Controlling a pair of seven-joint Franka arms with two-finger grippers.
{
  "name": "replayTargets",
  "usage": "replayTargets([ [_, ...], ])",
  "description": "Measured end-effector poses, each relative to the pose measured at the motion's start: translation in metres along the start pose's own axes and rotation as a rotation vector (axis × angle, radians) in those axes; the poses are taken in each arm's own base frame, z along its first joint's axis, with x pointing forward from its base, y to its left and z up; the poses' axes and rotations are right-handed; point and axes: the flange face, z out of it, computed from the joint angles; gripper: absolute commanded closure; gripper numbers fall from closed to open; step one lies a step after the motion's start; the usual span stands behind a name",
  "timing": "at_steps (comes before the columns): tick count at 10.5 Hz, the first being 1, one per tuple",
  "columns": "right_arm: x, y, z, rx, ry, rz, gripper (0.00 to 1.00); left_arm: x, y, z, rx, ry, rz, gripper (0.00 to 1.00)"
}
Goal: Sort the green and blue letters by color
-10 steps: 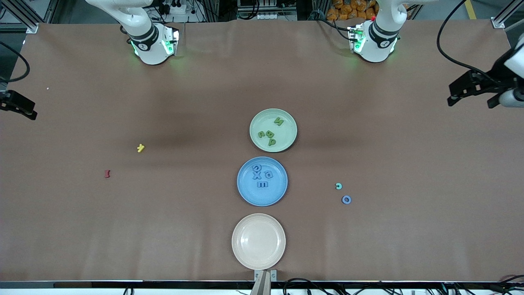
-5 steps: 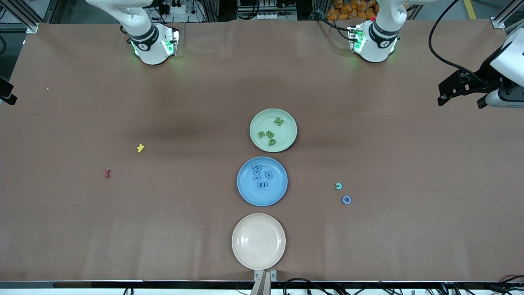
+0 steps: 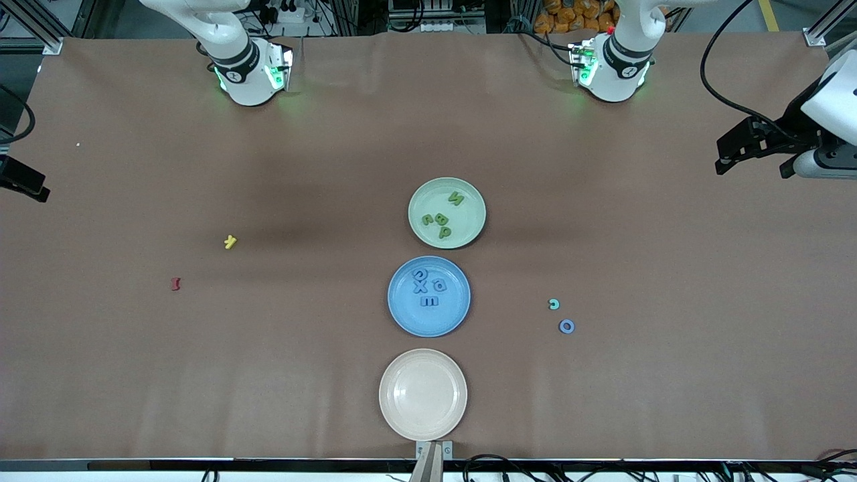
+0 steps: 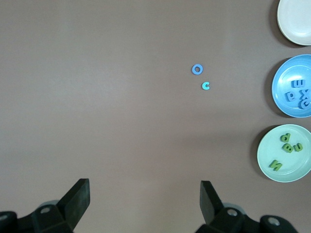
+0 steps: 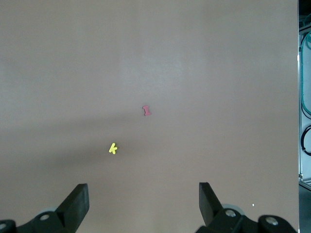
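At the right edge of the front view, upper part, the left pincer [image 3: 726, 150] hangs spread and empty over the bench's [image 3: 268, 375] end; at the left edge, the right pincer [image 3: 27, 182] is only partly in frame, but its wrist view shows its fingers [image 5: 77, 204] spread wide with nothing between them. Down the middle of the frame runs a column of three plates. Uppermost, the green plate [image 3: 469, 194] holds the green letters [image 3: 442, 217], four of them, an N apart from a cluster of three. Just below, the blue plate [image 3: 405, 311] holds the blue letters [image 3: 428, 289]: an X, an E and two more, close together. Lowest, the cream plate [image 3: 423, 395] lies bare. Right of the blue plate, a teal C [image 3: 554, 304] and a blue O [image 3: 566, 326] lie close together on the bench. Far to the left lie a yellow letter [image 3: 230, 242] and a dark red letter [image 3: 176, 284].
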Motion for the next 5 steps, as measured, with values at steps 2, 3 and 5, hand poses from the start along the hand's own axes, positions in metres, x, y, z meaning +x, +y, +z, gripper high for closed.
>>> replayTargets([
  [2, 0.001, -0.011, 0.000, 0.012, -0.001, 0.018, 0.00, 0.000, -0.001, 0.000, 0.000, 0.000, -0.001, 0.00],
  [3, 0.000, -0.019, 0.000, 0.020, -0.001, 0.033, 0.00, 0.000, -0.001, 0.000, 0.000, 0.000, -0.001, 0.00],
  [5, -0.001, -0.039, -0.002, 0.025, 0.001, 0.033, 0.00, 0.000, 0.000, 0.000, 0.000, 0.000, 0.001, 0.00],
])
